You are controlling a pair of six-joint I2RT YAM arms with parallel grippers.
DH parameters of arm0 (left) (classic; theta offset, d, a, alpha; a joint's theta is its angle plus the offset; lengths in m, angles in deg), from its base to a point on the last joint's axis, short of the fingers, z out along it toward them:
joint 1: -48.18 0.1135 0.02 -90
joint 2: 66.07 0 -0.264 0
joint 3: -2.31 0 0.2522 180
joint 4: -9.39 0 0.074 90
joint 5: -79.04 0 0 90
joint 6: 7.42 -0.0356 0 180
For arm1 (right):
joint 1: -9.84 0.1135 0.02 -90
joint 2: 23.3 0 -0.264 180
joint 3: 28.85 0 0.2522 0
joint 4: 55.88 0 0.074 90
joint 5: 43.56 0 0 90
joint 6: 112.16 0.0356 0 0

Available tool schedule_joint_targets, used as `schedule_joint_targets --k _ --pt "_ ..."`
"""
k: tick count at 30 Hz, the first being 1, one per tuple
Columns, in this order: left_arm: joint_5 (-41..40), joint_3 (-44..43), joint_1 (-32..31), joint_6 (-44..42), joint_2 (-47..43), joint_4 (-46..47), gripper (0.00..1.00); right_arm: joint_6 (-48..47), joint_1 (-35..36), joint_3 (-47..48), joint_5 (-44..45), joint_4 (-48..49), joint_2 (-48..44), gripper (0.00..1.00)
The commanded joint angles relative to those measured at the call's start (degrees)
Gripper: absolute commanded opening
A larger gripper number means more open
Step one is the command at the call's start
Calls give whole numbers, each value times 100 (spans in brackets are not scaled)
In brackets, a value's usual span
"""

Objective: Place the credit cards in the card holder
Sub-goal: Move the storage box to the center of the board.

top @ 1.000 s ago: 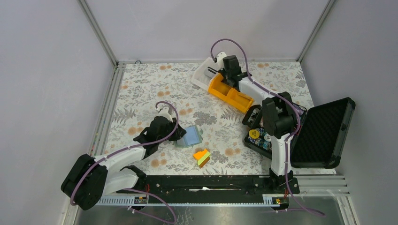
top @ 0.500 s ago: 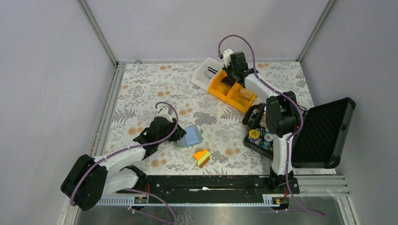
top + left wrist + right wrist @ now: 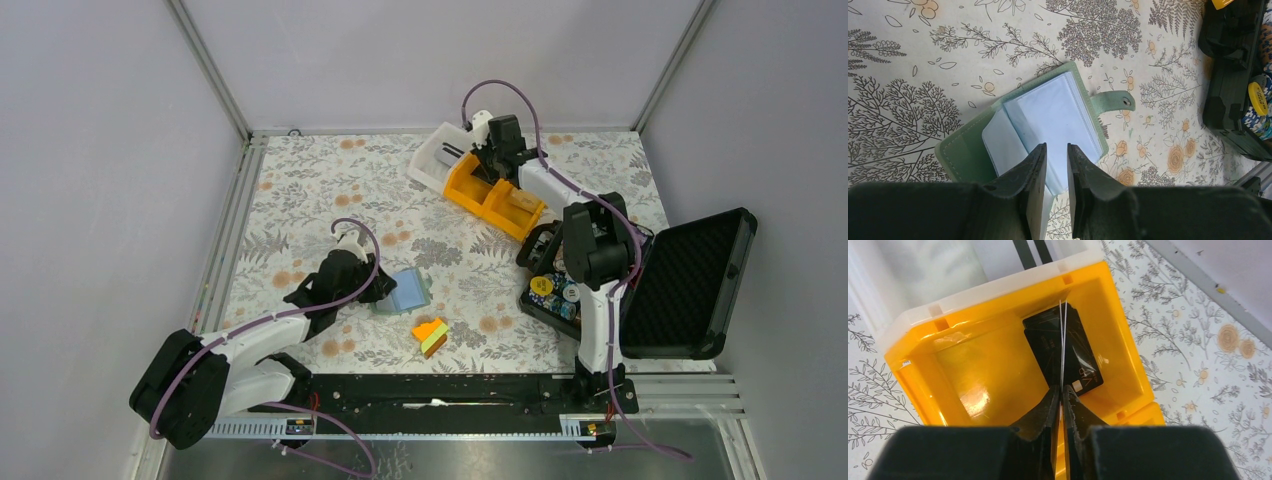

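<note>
Two arms work over your floral table. The card holder lies open, light-blue panel and clear pockets up, just toward 7 o'clock from the table's middle. Your left gripper hangs over the holder's near edge, jaws a narrow gap apart with nothing between them; whether the tips touch the pockets cannot be told. Out at 1 o'clock, your right gripper reaches into the yellow bin. Its jaws are all but together, and a thin white-edged card stands edge-on in the slit between them. Whether they pinch it or merely flank it the pictures do not show. A black card lies flat on the bin floor beneath it. A white tray touches the bin at 10 o'clock. An orange-yellow-green wedge block sits near the holder at 5 o'clock, and the open black case with poker chips lies at 4 o'clock.
</note>
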Motion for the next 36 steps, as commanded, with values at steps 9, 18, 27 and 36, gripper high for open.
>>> schedule_joint_targets --k 9,18,27,36 --pt "74 4 36 -20 -53 308 24 95 1 233 -245 26 164 16" --pt "131 -5 36 9 30 364 24 147 -30 279 -310 67 131 19" --pt "147 -29 36 -7 91 386 24 -299 -25 394 -676 -67 448 39" --pt "158 -102 36 -9 161 380 24 -833 -27 731 -670 -283 971 54"
